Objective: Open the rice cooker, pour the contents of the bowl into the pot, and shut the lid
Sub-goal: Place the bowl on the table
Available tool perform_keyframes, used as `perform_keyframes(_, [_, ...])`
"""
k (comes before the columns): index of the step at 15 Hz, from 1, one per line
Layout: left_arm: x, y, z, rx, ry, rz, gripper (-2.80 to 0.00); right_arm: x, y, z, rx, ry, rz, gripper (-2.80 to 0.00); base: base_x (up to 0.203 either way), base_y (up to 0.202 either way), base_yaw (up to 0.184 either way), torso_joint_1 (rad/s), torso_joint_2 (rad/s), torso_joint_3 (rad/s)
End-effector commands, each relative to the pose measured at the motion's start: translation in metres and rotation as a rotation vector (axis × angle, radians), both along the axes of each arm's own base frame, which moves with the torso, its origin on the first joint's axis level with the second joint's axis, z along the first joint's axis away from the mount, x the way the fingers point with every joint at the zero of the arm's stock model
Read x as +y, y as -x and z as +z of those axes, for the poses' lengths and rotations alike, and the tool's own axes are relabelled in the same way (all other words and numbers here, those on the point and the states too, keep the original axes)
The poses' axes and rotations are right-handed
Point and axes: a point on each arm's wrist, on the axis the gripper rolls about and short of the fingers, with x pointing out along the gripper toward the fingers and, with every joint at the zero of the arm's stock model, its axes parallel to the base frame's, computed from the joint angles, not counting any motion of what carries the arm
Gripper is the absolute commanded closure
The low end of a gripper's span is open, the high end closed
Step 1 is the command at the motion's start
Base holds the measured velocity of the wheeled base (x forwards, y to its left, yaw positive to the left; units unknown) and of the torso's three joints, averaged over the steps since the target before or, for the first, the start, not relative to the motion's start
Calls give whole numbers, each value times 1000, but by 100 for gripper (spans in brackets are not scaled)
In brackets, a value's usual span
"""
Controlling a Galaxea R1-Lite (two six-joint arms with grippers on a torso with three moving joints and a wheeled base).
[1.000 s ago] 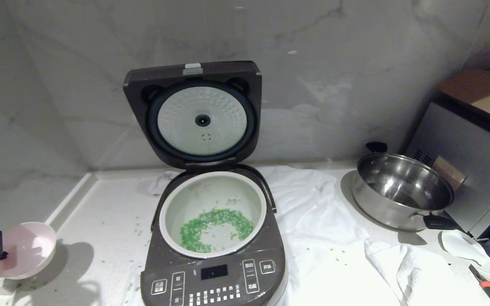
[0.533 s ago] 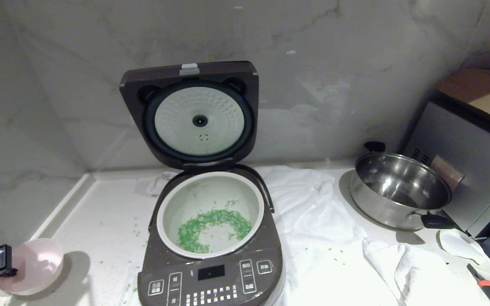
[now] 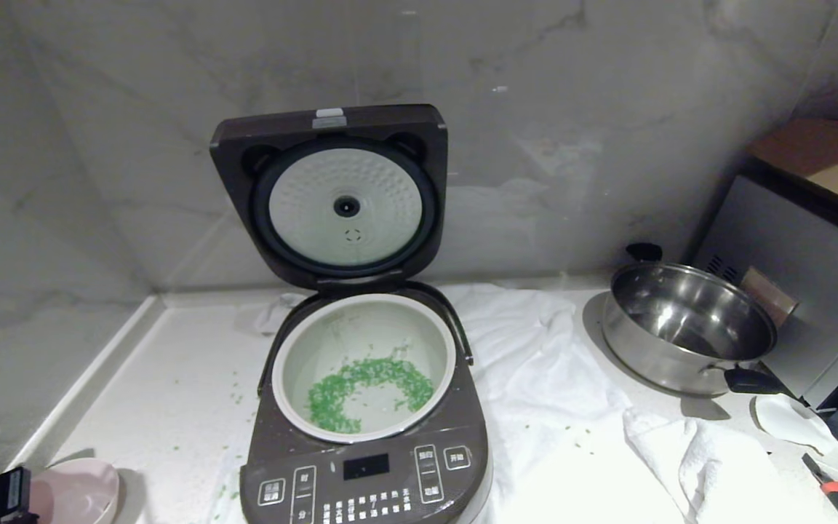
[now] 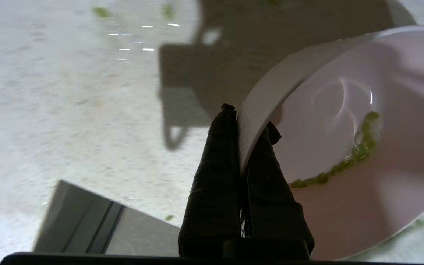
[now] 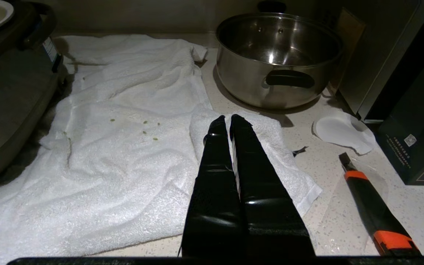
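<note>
While clamped on the rim: the left gripper (image 4: 247, 129) pinched the bowl (image 4: 344, 147) between shut fingers.
Bowl: carried lower and nearer than a second before, at the counter's front-left corner; a few contents (image 4: 359, 151) clung inside.
Pot (image 3: 364, 364): green bits lay in it, so pouring looked done.
Lid (image 3: 332, 193): upright, unclosed.
Right gripper (image 5: 228, 123): shut, empty, over the towel (image 5: 123, 147).

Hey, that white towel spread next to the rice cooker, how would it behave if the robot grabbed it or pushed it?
The white towel lies rumpled and folded, so it would probably droop limply and bunch when pushed. Green bits on it would likely scatter.
</note>
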Motion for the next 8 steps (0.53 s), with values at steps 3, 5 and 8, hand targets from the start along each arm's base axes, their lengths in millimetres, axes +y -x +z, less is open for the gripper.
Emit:
perform_keyframes(3, [16,23,-1,25,-15,9,0,0,0,0,0,0,0,0,0,0,0,0,0,0])
perform_keyframes(5, [17,37,-7,50,4,25,0,0,0,0,0,0,0,0,0,0,0,0,0,0])
perform_keyframes(8, [23,51,-9,67,8,39,0,0,0,0,0,0,0,0,0,0,0,0,0,0])
